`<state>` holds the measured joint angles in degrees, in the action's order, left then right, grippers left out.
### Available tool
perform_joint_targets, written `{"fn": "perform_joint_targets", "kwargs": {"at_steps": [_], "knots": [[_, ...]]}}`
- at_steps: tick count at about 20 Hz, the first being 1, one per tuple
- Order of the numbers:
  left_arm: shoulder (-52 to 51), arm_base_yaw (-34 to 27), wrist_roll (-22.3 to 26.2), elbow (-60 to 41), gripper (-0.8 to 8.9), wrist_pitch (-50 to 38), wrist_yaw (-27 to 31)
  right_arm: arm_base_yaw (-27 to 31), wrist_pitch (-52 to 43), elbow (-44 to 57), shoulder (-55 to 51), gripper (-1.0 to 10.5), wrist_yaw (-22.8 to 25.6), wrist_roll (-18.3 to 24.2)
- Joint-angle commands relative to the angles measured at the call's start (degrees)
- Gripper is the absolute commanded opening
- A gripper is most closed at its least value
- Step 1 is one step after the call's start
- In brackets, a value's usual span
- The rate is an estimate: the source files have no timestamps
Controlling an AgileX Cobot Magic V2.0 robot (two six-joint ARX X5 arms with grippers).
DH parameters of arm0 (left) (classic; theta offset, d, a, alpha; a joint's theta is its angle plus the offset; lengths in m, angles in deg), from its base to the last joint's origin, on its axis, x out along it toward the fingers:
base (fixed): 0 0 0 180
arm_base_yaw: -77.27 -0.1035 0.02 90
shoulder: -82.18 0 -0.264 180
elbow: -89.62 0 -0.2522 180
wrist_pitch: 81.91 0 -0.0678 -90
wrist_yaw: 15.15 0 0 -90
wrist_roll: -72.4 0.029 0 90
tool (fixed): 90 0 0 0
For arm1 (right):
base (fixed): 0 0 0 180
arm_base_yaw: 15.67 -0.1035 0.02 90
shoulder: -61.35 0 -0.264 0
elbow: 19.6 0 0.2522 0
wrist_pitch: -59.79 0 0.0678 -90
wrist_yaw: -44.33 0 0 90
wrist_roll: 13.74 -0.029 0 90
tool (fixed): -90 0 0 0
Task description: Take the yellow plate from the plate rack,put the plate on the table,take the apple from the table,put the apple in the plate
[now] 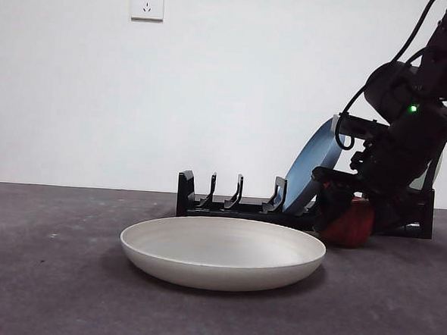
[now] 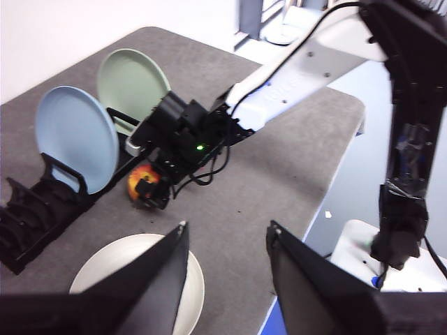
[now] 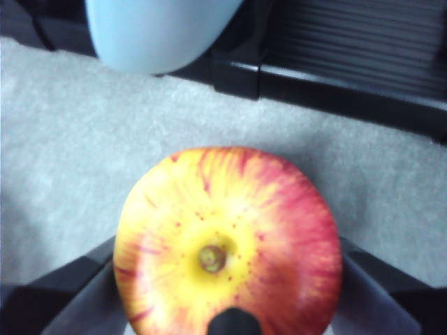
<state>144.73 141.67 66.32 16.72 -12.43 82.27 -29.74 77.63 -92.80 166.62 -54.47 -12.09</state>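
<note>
Nearest to us, the yellow plate (image 1: 223, 252) lies flat on the table (image 1: 42, 278), right way up and empty, so we judge the first half of the job done; it sits in front of the plate rack (image 1: 229, 202) with open surface around it, a fair landing spot for the fruit. Our right pincer (image 1: 342, 216) is down at table height just in front of the rack's long side, and the apple (image 3: 227, 244) sits between its two black jaws: in the right wrist view the jaws flank the fruit on both sides, close against its flanks, with the stem dimple facing the camera. We cannot tell for certain whether the jaws are already pinching the apple or only bracketing it, nor whether the fruit has left the table. Just beyond this pincer, a blue plate (image 1: 313, 167) leans in its slot, and a sage-green plate (image 2: 133, 87) stands in the rack farther along, both close enough that a lift should go straight up before swinging toward the yellow plate. Our left pincer (image 2: 227, 241) hangs high above the table with its jaws spread and nothing between them, over the yellow plate's edge and well apart from the apple, apparently waiting out of the way. We read the step in hand as grasping the apple, with the carry to the plate not yet done.
</note>
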Motion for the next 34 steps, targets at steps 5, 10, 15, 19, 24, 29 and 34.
{"fn": "perform_joint_targets", "kwargs": {"at_steps": [5, 10, 15, 19, 24, 29, 34], "knots": [[-0.1, 0.0, -0.1, -0.1, 1.88, 0.1, 1.5, -7.5, 8.0, -0.1, -14.8, -0.1, -0.3, -0.7], [-0.1, 0.0, -0.1, -0.1, 1.88, 0.1, 1.5, -20.5, 9.5, -0.1, -15.3, -0.1, 0.1, -1.2], [-0.1, 0.0, -0.2, -0.1, 1.88, 0.1, 1.5, -25.3, 7.4, -0.1, -8.2, -0.1, 1.4, -2.1], [-0.1, 0.0, -0.2, -0.1, 1.88, 0.1, 1.5, -25.8, 5.4, -0.1, -2.6, -0.1, 1.9, -3.3], [-0.1, 0.0, -0.2, -0.1, 1.88, 0.2, 1.5, -25.8, 5.6, -0.1, -0.3, -0.1, 1.9, -3.3], [-0.1, 0.0, -0.2, -0.1, 1.88, 1.4, 1.5, -25.8, 6.9, -0.1, 0.0, 2.7, 1.7, -3.3], [0.0, 0.0, -0.2, -0.1, 1.88, 2.8, 1.5, -25.8, 6.0, -0.1, -1.4, 6.3, 1.8, -3.1]]}}
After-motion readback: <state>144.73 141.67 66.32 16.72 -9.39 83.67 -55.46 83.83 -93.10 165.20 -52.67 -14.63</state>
